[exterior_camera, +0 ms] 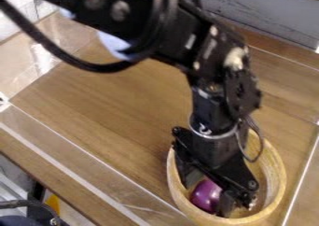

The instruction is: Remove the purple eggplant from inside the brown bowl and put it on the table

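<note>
The black pincer points straight down into the brown bowl, its two dark fingers spread wide and lowered below the thick rim. Between and just under those fingers lies the purple eggplant, glossy, resting on the bowl's floor on the side of the pincer nearest the camera. The fingers stand on either side of it, but whether they touch it cannot be told; nothing is lifted or clamped. Only part of the eggplant shows, since the pincer's body covers the rest, and its stem end cannot be made out.

The light-brown wooden bowl rings the pincer all round, its rim showing to the right of and below the fingers. It sits on the wood-grain worktop, which spreads out to the left of and behind the pincer. A clear acrylic wall edges the worktop on the near left side. Above the pincer the black arm rises and bends away toward the upper left.
</note>
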Controlling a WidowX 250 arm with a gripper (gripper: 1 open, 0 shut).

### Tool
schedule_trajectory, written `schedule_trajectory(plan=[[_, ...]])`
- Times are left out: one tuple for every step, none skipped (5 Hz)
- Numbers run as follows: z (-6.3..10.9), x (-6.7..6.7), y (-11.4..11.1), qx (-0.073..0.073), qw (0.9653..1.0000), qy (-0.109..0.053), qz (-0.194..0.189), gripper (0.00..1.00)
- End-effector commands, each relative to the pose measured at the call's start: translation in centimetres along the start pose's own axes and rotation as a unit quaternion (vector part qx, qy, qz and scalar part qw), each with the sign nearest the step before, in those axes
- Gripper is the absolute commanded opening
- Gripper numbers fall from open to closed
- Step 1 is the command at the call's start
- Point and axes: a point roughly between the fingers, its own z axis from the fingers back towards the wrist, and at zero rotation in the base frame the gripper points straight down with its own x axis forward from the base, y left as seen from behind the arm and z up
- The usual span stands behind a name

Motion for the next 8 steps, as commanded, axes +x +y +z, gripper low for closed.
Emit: schedule_trajectory(plan=[[0.1,0.7,-1.3,0.002,0.9999,-0.012,-0.012,1.00],[0.0,1.0,-2.0,0.003,0.9998,-0.014,-0.012,1.00],[-0.6,1.3,-1.7,0.006,0.9998,-0.019,-0.003,1.00],[-1.1,1.7,-1.2,0.009,0.9997,-0.021,0.006,1.00],[-1.2,1.8,-1.3,0.011,0.9996,-0.024,0.006,1.00],[-1.4,1.9,-1.4,0.013,0.9996,-0.024,0.006,1.00],[-0.2,1.9,-1.3,0.015,0.9995,-0.026,0.007,1.00],[1.1,1.9,-1.3,0.018,0.9994,-0.029,0.008,1.00]])
